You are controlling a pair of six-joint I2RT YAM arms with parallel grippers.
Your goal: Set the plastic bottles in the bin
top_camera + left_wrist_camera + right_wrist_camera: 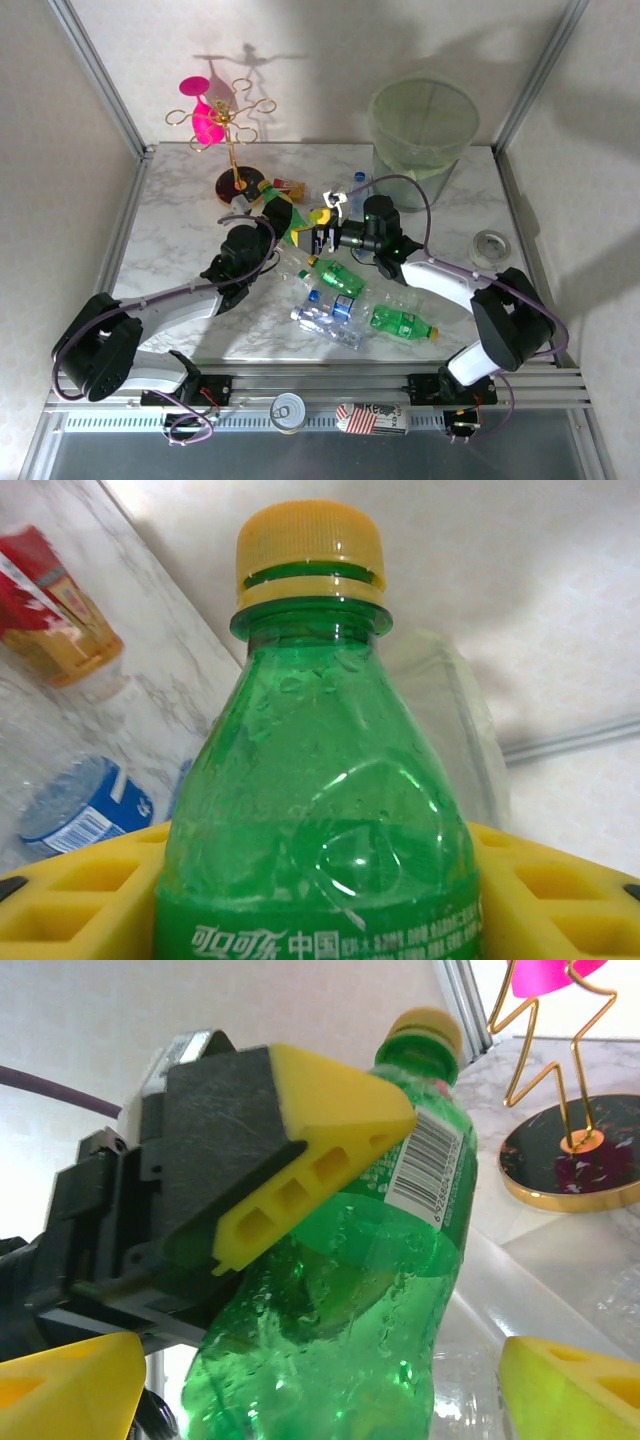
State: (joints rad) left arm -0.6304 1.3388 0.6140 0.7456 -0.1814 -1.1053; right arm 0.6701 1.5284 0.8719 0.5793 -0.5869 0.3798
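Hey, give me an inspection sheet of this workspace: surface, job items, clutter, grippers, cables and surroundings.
Surface: white marbled tabletop, no spills seen.
Job's things: green plastic bottle with a yellow cap in the left jaws; more green and clear bottles lying mid-table; round translucent pale green bin upright at the far right.
Clutter: gold wire stand with pink glasses far left; silver can and red-and-white packet on the near rail.
Grippers: left gripper shut on the green bottle; right gripper open, jaws either side of it.
Cables: dark cable arches behind the right gripper, in front of the bin.
Surroundings: pale walls, metal frame posts.
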